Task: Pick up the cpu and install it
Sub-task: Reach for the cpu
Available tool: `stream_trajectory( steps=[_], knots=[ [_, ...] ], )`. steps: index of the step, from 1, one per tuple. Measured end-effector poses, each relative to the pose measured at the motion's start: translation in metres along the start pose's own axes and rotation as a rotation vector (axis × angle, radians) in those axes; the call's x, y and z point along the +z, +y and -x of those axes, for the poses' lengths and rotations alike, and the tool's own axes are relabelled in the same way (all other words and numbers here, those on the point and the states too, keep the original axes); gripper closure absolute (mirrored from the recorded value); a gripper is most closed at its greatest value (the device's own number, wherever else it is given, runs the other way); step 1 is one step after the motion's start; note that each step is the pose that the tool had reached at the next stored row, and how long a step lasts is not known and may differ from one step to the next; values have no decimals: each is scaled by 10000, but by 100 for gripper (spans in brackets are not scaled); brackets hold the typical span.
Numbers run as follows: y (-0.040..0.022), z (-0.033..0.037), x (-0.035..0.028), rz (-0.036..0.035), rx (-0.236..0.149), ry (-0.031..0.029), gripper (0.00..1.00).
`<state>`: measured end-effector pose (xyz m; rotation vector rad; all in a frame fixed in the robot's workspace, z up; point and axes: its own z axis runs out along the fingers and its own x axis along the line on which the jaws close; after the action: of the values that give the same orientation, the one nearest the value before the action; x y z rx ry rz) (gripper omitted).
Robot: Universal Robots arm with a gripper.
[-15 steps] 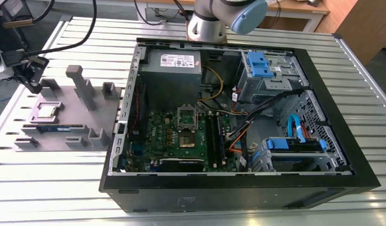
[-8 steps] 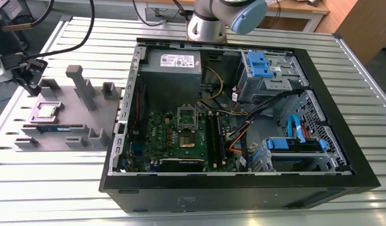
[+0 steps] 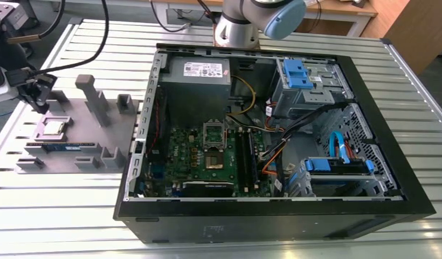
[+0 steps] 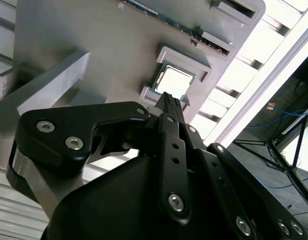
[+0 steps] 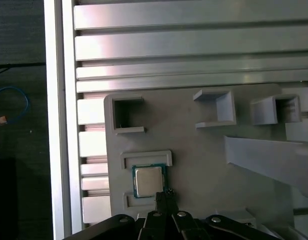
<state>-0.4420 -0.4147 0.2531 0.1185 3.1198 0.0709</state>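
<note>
The cpu [image 3: 54, 127] is a small silvery square chip lying in a shallow pocket of the grey fixture plate [image 3: 84, 129] at the exterior view's left. My gripper [image 3: 39, 100] hangs just above the plate, a little beyond the chip and not touching it. In both wrist views the chip [image 4: 175, 81] [image 5: 147, 181] lies just past the black fingertips [image 4: 170, 101] [image 5: 164, 196], which are pressed together with nothing between them. The open computer case [image 3: 264, 210] holds the green motherboard [image 3: 185, 156], with its bare socket [image 3: 216, 160] near the middle.
A long blue-green memory stick [image 3: 63, 146] lies on the plate beside the chip. Grey upright posts [image 3: 91, 100] stand on the plate near the gripper. Drive cages with blue clips [image 3: 307, 75], cables [image 3: 278, 145] and the power supply [image 3: 199, 73] crowd the case.
</note>
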Motion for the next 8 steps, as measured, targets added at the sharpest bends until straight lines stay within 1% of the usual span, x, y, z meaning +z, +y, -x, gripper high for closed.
stream_trajectory(
  steps=[5, 8],
  knots=[
    [-2, -19, 17, 0, 0, 0, 89],
    [-5, -22, 49, 0, 0, 0, 89]
  ],
)
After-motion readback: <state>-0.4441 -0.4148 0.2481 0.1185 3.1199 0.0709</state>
